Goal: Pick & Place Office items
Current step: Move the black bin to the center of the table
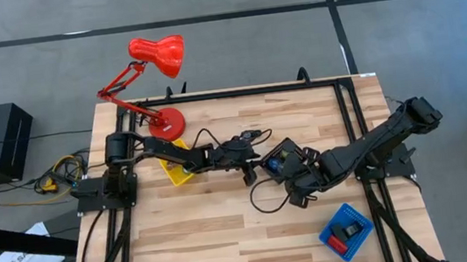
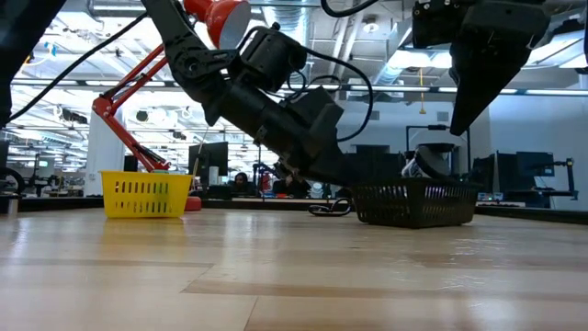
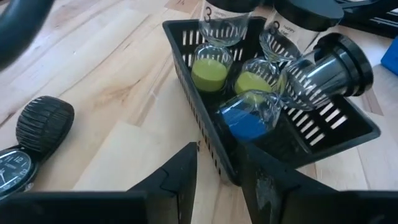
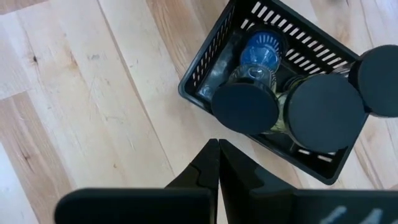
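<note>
A black slotted tray [image 3: 191,102] rests on the table mid-right [image 1: 277,152], holding several small glass jars with black lids. Two jars hold green [image 3: 209,70], one blue [image 3: 244,121], and one jar [image 3: 323,70] lies tipped on the others. My left gripper [image 3: 219,155] is part open on the tray's near corner, seen at its left end in the low view [image 2: 347,182]. My right gripper [image 4: 217,145] is shut and hangs above bare table beside the tray [image 4: 208,68], touching nothing. A black ribbed piece [image 3: 43,121] and a small clock face [image 3: 11,171] lie on the wood beside the tray. My left gripper has the tray's near corner [image 3: 222,169] between its two fingers, one finger [image 3: 181,177] outside the side wall, the other [image 3: 267,186] inside the tray. It comes at it slanting down from the table's left. The tray's bottom [image 2: 413,221] sits on the table.
A yellow tray [image 1: 176,171] stands under the left arm, with the red desk lamp [image 1: 157,56] at the far left. A blue tray [image 1: 360,219] holding a black and red item sits near the front right. Cables loop in the air from the arms.
</note>
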